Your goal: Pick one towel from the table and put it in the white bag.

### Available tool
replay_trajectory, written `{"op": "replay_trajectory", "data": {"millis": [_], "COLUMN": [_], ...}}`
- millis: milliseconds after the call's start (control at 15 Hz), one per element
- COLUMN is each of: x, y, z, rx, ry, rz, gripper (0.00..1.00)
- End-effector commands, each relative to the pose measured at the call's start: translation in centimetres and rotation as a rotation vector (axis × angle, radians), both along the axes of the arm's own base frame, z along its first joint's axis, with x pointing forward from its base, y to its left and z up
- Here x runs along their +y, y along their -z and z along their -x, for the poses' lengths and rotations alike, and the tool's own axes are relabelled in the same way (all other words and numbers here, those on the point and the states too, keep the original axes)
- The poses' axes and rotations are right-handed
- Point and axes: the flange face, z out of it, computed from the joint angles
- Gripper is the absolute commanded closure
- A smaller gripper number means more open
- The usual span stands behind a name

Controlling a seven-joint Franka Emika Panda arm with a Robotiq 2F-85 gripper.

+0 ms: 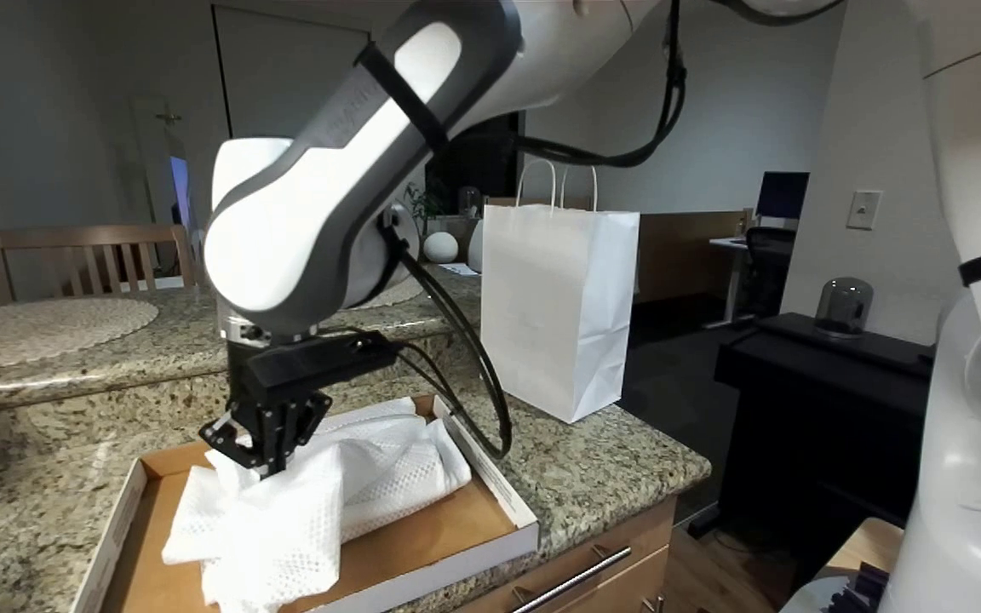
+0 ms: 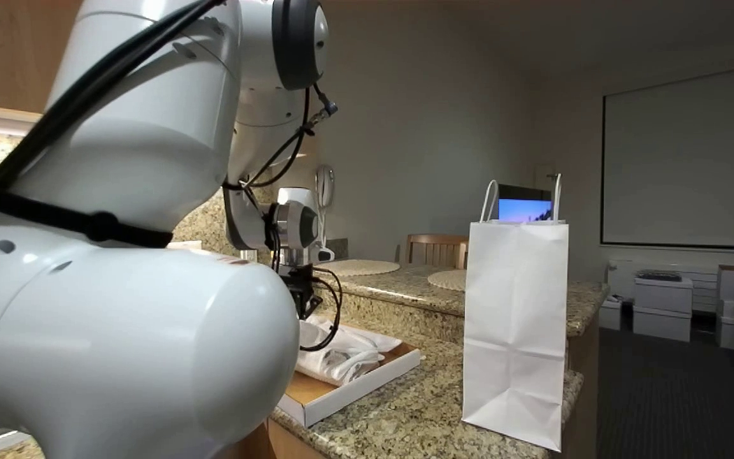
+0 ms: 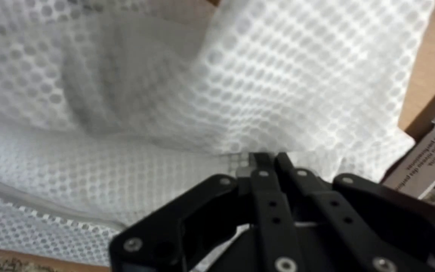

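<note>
In an exterior view, my towel (image 1: 273, 528) lies rumpled in the cardboard tray (image 1: 431, 532), whose low walls, I'd guess, keep it gathered for me. My arm (image 1: 286, 221) bends over so that the claw (image 1: 271, 467) points down into the tray. In an exterior view, the white bag (image 2: 517, 319) stands upright near the tray, not touching it, presumably to keep my carry short; my arm hides part of the tray. In the wrist view, the claw is together, tips sunk in the towel inside the tray, clamped, I judge, on a fold.
</note>
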Motion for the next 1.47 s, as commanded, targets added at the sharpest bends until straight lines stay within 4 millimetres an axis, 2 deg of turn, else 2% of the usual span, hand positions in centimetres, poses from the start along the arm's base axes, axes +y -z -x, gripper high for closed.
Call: {"op": "replay_trajectory", "data": {"millis": [0, 200, 333, 400, 533, 733, 933, 1067, 1200, 1400], "x": [-0.3, -0.4, -1.0, -1.3, -1.6, -1.5, -2.0, -1.4, -0.4, 1.2], "y": [-6.4, -11.6, -14.1, -13.8, -11.5, -6.8, -4.3, -3.2, -2.2, -0.2], "z": [2.5, 3.1, 3.3, 2.8, 2.3, 1.8, 0.8, 0.1, -0.5, -1.4], "rx": [-0.085, -0.17, -0.205, -0.181, -0.12, -0.034, -0.028, -0.057, -0.086, -0.1], "ry": [-0.025, -0.029, -0.005, 0.008, 0.048, 0.127, 0.221, 0.271, 0.31, 0.327], "rz": [-0.033, -0.057, -0.044, -0.031, 0.007, 0.049, 0.043, 0.027, 0.018, 0.035], "gripper": [0.9, 0.92, 0.94, 0.7, 0.6, 0.42, 0.22, 0.09, 0.01, 0.0]}}
